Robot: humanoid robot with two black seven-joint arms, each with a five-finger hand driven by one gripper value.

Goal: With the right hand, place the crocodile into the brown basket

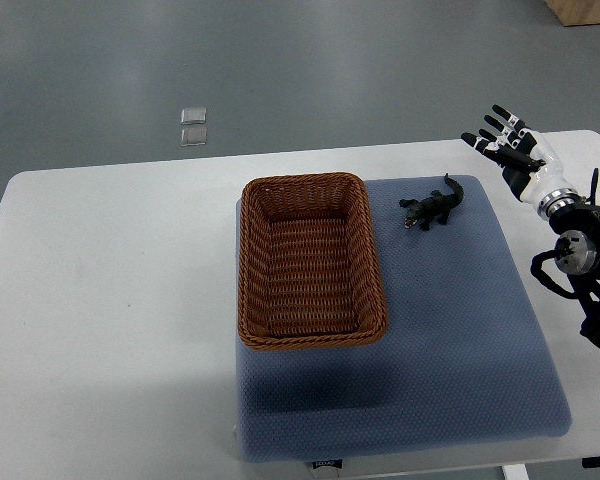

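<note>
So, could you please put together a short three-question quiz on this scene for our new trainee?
1. True or false: the right hand has its fingers spread and holds nothing.
2. Multiple choice: the crocodile lies A) inside the brown basket, B) on the blue mat, to the right of the basket, C) in the right hand.
3. Short answer: which of the robot's two arms does not show in the picture?

Key: 1 true; 2 B; 3 the left.
</note>
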